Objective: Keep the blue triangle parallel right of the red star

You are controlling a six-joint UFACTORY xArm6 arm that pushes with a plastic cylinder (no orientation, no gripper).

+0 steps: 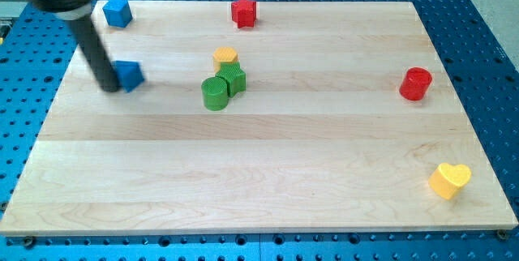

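A yellow heart (449, 180) is lying nearest, at the wooden board's (268, 188) bottom right. Farther up, a red cylinder (415, 83) is standing at the right. Mid-board, a green cylinder (215, 93), a second green block (233, 79) and a yellow block (225, 55) are clustering, touching. My tip (109, 88), which is grasping nothing, is pressing against the blue triangle's (129, 75) left side; it is pointing straight down. At the top, a blue cube (118, 12) and the red star (244, 11) are sitting.

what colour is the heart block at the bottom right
Yellow; the heart shows clearly in the camera view, near the board's right edge.
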